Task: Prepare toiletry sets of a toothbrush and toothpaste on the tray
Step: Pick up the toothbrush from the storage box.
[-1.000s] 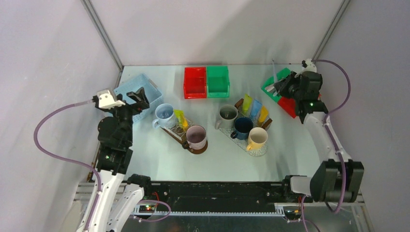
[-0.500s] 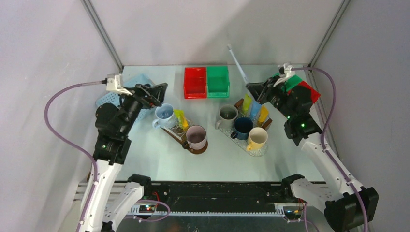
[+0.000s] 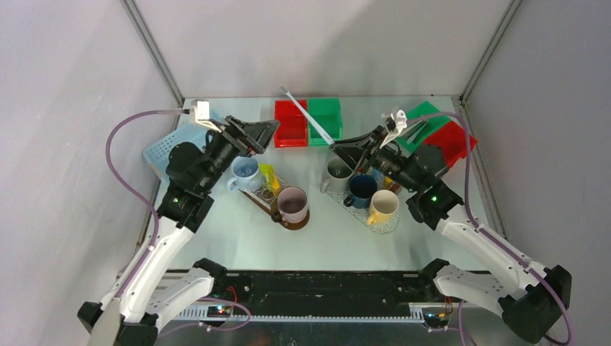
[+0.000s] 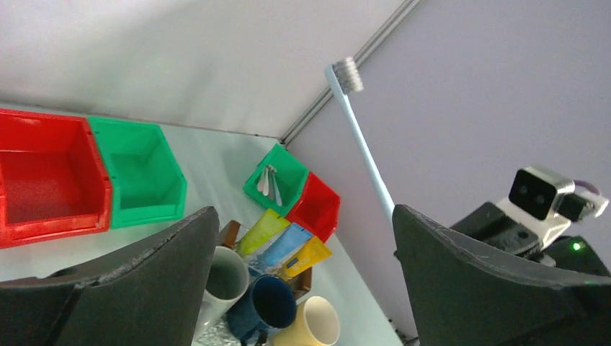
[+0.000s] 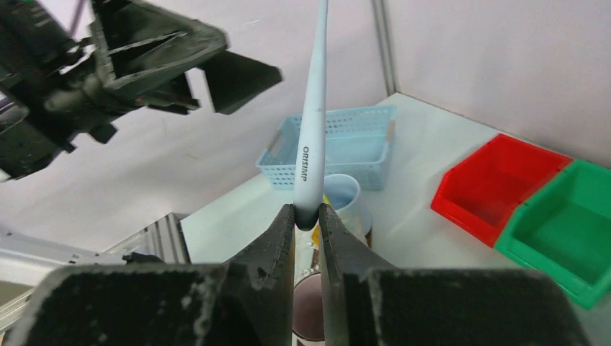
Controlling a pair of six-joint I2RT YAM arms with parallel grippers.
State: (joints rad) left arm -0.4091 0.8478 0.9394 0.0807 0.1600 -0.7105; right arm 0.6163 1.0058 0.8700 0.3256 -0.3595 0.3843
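Pale walls close round a light bench [image 3: 238,241] where mugs [image 3: 293,204] stand on two trays. Up in the air, the right end effector [image 5: 306,215] is pinched narrow on the handle end of a pale toothbrush [image 5: 311,137], bristles uppermost. The left end effector [image 3: 265,133] hangs wide apart with nothing in it, facing that brush. Lime green, blue and orange tubes [image 4: 288,245] lie on the right tray [image 3: 393,223] behind its mugs; a yellow tube [image 3: 268,174] sits on the left tray [image 3: 258,200].

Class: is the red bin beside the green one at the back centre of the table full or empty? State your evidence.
Empty: the red bin shows only bare floor and walls in both wrist views.
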